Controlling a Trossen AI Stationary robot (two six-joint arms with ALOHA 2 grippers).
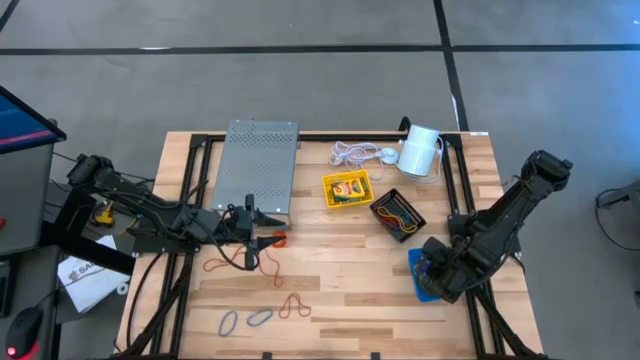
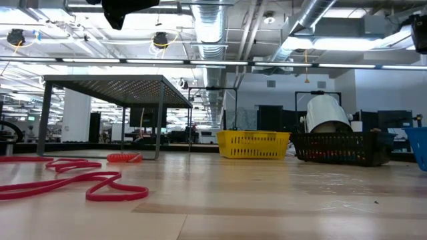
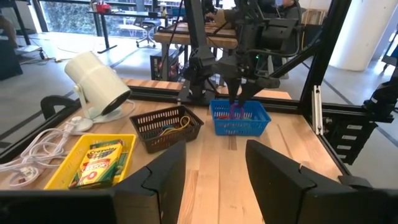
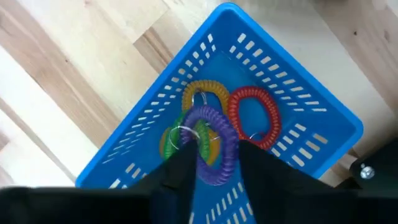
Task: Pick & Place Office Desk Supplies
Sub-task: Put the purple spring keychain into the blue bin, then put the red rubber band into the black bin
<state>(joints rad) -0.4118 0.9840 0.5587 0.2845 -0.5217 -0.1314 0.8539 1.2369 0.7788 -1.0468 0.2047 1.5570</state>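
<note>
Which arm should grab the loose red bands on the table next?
Left. The left gripper is open and right beside the red bands, while the right gripper is across the table over the blue tray, letting go of a purple coil.

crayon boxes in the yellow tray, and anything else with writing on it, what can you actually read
Crayon boxes in the yellow tray: printing on the fronts, reading "Crayola".
White paper on the floor left of the table: dark lettering, cut off and too small to read.
Nothing else shows text.
</note>
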